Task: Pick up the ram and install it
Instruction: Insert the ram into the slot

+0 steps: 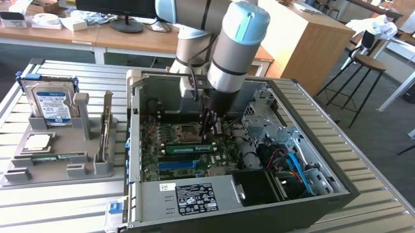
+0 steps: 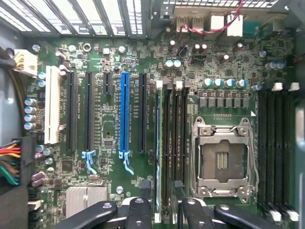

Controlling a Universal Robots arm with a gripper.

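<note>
Though deep inside the open computer case (image 1: 337, 191), clamped on nothing: jaws of the gripper (image 2: 164, 213) partly open, one dark finger (image 2: 139, 212) on each side of the ram (image 1: 189, 147). Impossible to tell whether touching it. Ram standing on edge in a slot near the middle of the motherboard (image 2: 109, 138), just beside the bare CPU socket (image 2: 224, 160).

Little room sideways: black card slots and one blue slot (image 2: 125, 114) on one flank, socket and more empty memory slots (image 2: 274, 143) on the other. Farther out, hemmed in by the power supply (image 1: 188, 194) along the case's near edge and by a drive cage (image 1: 272, 109) and blue cables (image 1: 293, 162) toward the exterior view's right. Free only upward, through the open side.

Under it all, a slatted metal table (image 1: 58, 206). Toward its edge at the exterior view's left, a grey holder (image 1: 97, 167) with a hard drive (image 1: 53, 104), a silver CPU chip (image 1: 38, 141) and a second green stick (image 1: 55, 156) lying flat. Beyond, wooden desks (image 1: 129, 41) and a stool (image 1: 370, 63).
</note>
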